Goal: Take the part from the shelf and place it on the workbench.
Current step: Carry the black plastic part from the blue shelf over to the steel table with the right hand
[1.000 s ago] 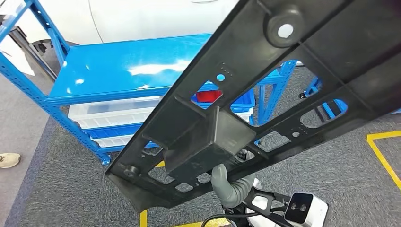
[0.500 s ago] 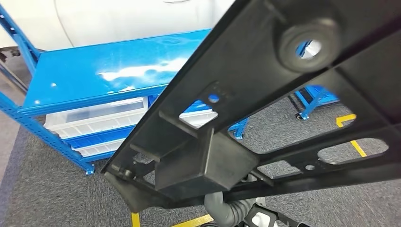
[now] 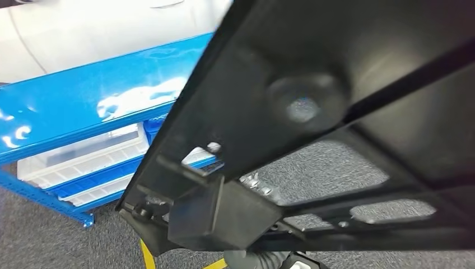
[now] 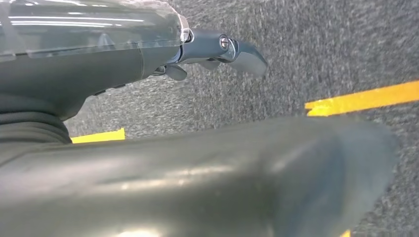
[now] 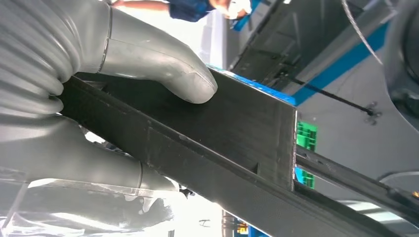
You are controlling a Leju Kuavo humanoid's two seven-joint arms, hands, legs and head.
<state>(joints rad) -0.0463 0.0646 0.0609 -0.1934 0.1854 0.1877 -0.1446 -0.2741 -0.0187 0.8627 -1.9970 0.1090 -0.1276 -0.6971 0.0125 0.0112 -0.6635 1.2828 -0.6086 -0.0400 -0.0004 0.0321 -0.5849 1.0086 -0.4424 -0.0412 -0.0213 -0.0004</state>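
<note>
A large black plastic part point(image 3: 313, 112) with ribs, cut-outs and a boxy block spans most of the head view, tilted and close to the camera. In the right wrist view my right hand point(image 5: 99, 74) grips this black part point(image 5: 237, 128), its thick grey thumb point(image 5: 163, 69) pressed flat on one face. A bit of that arm's grey ribbed wrist point(image 3: 257, 260) peeks out under the part. My left hand point(image 4: 123, 54) hangs over the carpet with its dark fingers point(image 4: 237, 49) stretched out and nothing in them.
The blue metal shelf point(image 3: 73, 106) stands at the left, with clear plastic bins point(image 3: 84, 157) on its lower level. A white car body point(image 3: 84, 28) sits behind it. Grey carpet with yellow floor tape point(image 4: 360, 98) lies below.
The whole picture has shifted, so the camera has turned: the shelf slid toward the left edge. The black part now sits closer and covers more of the head view.
</note>
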